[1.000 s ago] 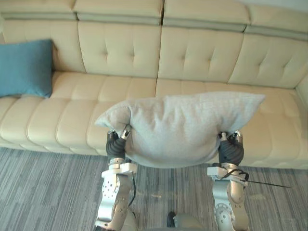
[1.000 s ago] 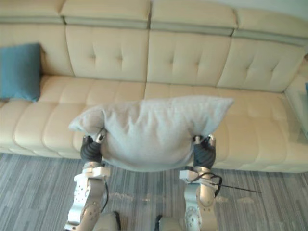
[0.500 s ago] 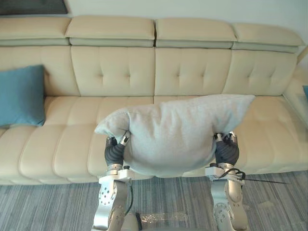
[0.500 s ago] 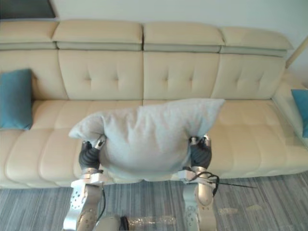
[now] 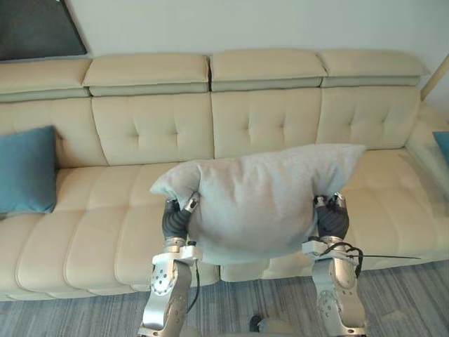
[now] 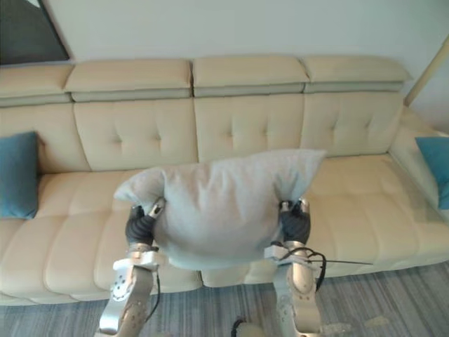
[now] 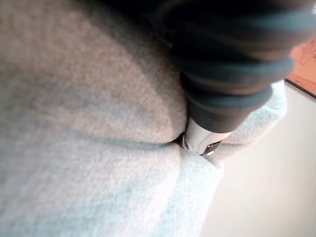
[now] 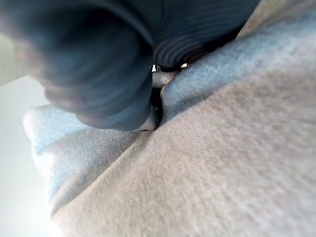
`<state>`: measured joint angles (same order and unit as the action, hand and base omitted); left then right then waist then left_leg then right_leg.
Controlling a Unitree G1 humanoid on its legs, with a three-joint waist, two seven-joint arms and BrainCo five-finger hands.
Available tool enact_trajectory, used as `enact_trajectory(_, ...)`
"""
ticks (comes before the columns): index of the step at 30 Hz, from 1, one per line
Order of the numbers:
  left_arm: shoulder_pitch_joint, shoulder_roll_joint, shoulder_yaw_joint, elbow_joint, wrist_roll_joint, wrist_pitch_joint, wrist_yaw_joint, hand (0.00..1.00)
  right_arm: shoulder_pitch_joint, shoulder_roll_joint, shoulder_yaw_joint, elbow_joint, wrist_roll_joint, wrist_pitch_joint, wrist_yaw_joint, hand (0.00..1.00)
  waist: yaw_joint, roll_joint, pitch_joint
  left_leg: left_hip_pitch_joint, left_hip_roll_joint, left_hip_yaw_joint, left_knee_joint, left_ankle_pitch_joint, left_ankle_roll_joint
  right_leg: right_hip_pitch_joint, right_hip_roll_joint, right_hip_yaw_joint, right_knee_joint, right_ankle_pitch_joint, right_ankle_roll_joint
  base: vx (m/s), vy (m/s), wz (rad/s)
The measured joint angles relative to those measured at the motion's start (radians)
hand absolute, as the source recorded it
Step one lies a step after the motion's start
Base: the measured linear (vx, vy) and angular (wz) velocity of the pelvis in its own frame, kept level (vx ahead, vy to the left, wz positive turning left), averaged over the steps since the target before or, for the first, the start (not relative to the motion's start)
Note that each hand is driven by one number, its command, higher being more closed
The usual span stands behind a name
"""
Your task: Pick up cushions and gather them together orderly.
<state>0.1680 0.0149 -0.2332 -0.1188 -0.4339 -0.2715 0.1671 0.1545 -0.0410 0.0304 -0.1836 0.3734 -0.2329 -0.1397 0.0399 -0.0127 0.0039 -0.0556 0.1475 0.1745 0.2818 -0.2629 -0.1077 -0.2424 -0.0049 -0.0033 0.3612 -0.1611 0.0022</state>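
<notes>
A large grey cushion (image 5: 259,200) hangs in the air in front of the cream sofa (image 5: 105,232), held at its two side edges. My left hand (image 5: 175,221) grips its left edge below the floppy corner, with the thumb on the front face. My right hand (image 5: 332,219) grips the right edge the same way. In the left wrist view the left hand (image 7: 232,74) digs into a crease of the grey cloth (image 7: 74,123). The right hand (image 8: 98,64) presses into a fold of the cushion (image 8: 222,163) too. A blue cushion (image 5: 27,168) leans against the sofa back at the far left.
Another blue cushion (image 6: 435,165) lies on the sofa's right end. The sofa's seat stretches wide behind the held cushion. Grey striped carpet (image 5: 70,316) runs along the sofa's front. A dark frame (image 5: 35,28) hangs on the wall at upper left.
The whole picture has shifted, so more wall and sofa back show: the camera moved. The grey cushion stays gripped between both hands, at about the same height before me.
</notes>
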Motion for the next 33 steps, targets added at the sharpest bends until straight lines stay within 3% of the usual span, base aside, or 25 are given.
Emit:
enact_trajectory(9, -0.087, 0.006, 0.051, -0.001, 0.023, -0.005, 0.016, 1.0, -0.131, 0.0, 0.001, 0.036, 0.002, -0.002, 0.003, 1.0, 0.002, 0.002, -0.006, -0.034, -0.041, -0.06, -0.117, 0.087, 0.016, -0.007, -0.031, -0.04, -0.113, 0.052, -0.001, 0.02, 0.015, 0.22)
enact_trajectory(15, -0.379, 0.061, 0.11, 0.065, 0.059, -0.035, 0.139, 1.0, -0.427, 0.0, -0.004, 0.179, 0.022, -0.016, -0.041, 1.0, 0.025, 0.009, 0.001, -0.165, -0.064, -0.082, -0.13, 0.146, 0.024, -0.127, -0.055, -0.051, -0.122, 0.098, -0.002, -0.09, 0.004, 0.15)
enact_trajectory(18, -0.554, 0.127, 0.114, 0.153, 0.081, -0.048, 0.198, 1.0, -0.571, -0.006, -0.029, 0.272, 0.023, -0.017, -0.081, 1.0, 0.031, 0.011, 0.004, -0.238, -0.067, -0.096, -0.128, 0.177, 0.02, -0.198, -0.064, -0.057, -0.11, 0.113, -0.004, -0.12, -0.014, 0.16)
enact_trajectory(20, -0.731, 0.189, 0.115, 0.252, 0.081, -0.047, 0.24, 1.0, -0.717, -0.027, -0.048, 0.346, 0.03, -0.019, -0.119, 1.0, 0.032, 0.02, 0.022, -0.315, -0.068, -0.101, -0.128, 0.201, 0.017, -0.276, -0.066, -0.059, -0.106, 0.139, -0.009, -0.16, -0.027, 0.1)
enact_trajectory(27, -1.168, 0.277, 0.105, 0.552, 0.08, -0.045, 0.265, 1.0, -1.024, -0.088, -0.148, 0.455, 0.044, -0.025, -0.185, 1.0, 0.041, 0.043, 0.131, -0.43, -0.074, -0.104, -0.218, 0.302, 0.002, -0.429, -0.065, -0.065, -0.104, 0.191, -0.023, -0.13, -0.034, 0.07)
enact_trajectory(30, -1.273, 0.288, 0.102, 0.626, 0.08, -0.04, 0.265, 1.0, -1.107, -0.1, -0.18, 0.487, 0.063, -0.025, -0.203, 1.0, 0.04, 0.052, 0.141, -0.477, -0.072, -0.104, -0.267, 0.343, -0.005, -0.496, -0.064, -0.07, -0.105, 0.208, -0.03, -0.05, -0.03, 0.08)
enact_trajectory(33, -1.373, 0.287, 0.105, 0.697, 0.081, -0.033, 0.269, 1.0, -1.179, -0.124, -0.188, 0.508, 0.063, -0.026, -0.23, 1.0, 0.039, 0.066, 0.198, -0.496, -0.066, -0.103, -0.293, 0.366, -0.013, -0.527, -0.058, -0.075, -0.104, 0.212, -0.036, -0.01, -0.035, 0.01)
